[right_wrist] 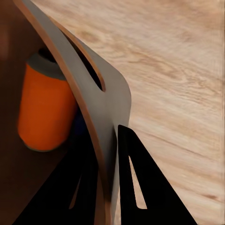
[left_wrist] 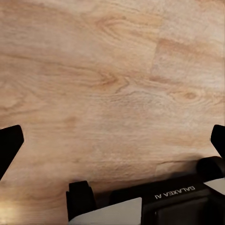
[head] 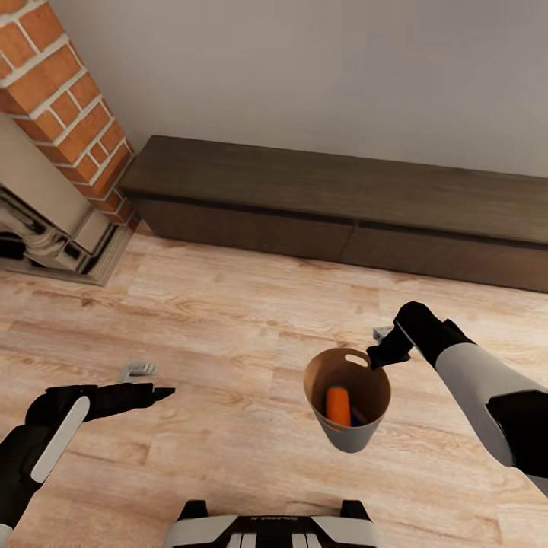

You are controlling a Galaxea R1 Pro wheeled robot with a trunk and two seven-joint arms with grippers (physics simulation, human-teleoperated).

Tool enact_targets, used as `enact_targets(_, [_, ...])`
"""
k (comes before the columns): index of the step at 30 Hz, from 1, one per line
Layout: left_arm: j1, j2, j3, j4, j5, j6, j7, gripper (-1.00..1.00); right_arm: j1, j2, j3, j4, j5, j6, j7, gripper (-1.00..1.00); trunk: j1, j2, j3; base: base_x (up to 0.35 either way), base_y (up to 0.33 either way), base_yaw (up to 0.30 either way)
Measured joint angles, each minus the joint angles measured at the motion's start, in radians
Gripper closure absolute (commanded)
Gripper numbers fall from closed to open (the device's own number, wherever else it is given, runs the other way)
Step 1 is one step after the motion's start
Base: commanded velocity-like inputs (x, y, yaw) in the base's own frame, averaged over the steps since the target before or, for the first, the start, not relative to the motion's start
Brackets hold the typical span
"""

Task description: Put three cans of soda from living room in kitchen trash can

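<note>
- The bin (head: 348,403) is held off the wood floor (head: 228,320) by the right gripper (head: 378,356), whose fingers (right_wrist: 136,187) are clamped on the rim wall just beside the slot handle (head: 356,359), one inside and one outside.
- An orange can (head: 338,406) is seen inside the bin, with a hint of blue (head: 358,417) beside it; a third can cannot be made out.
- The left gripper (head: 156,393) is carried empty with its jaws apart over the floor, well apart from the bin.
- The step is judged to be the carry to the kitchen; a low cabinet (head: 342,213) and the brick fireplace (head: 61,106) are faced.
- The bin should be kept upright, since a pinch at the rim lets it swing.
- Turns of the base are best made slowly, so that the cans are not tipped out.
</note>
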Motion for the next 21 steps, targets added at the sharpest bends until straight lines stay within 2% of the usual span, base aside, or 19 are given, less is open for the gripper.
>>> enact_targets(2, [0.000, 0.000, 0.003, 0.002, 0.000, 0.000, 0.005, -1.00, 0.000, 0.000, 0.002, 0.000, 0.012, -0.004, -0.001, 1.00, -0.008, 0.014, 0.005, 0.000, 0.000, 0.132])
enact_targets(3, [0.013, 0.000, 0.016, 0.004, -0.002, 0.000, 0.012, -1.00, 0.000, 0.000, 0.002, 0.000, 0.014, -0.004, -0.001, 1.00, -0.012, 0.021, 0.007, 0.000, 0.000, 0.137])
enact_targets(9, [0.042, 0.000, 0.068, 0.004, -0.002, -0.001, 0.016, -1.00, 0.000, 0.004, 0.001, -0.003, -0.004, 0.001, 0.001, 1.00, -0.035, 0.063, 0.021, 0.000, 0.000, 0.119])
enact_targets(16, [0.051, 0.000, 0.081, 0.011, -0.004, -0.004, 0.017, -1.00, 0.000, 0.003, 0.000, -0.012, 0.005, -0.002, 0.000, 1.00, -0.061, 0.112, 0.041, 0.000, 0.000, 0.022])
enact_targets(21, [0.059, -0.002, 0.082, 0.022, -0.004, -0.016, 0.018, -1.00, 0.011, 0.003, -0.024, -0.027, -0.001, -0.041, 0.000, 1.00, -0.073, 0.133, 0.051, 0.000, 0.000, 0.001])
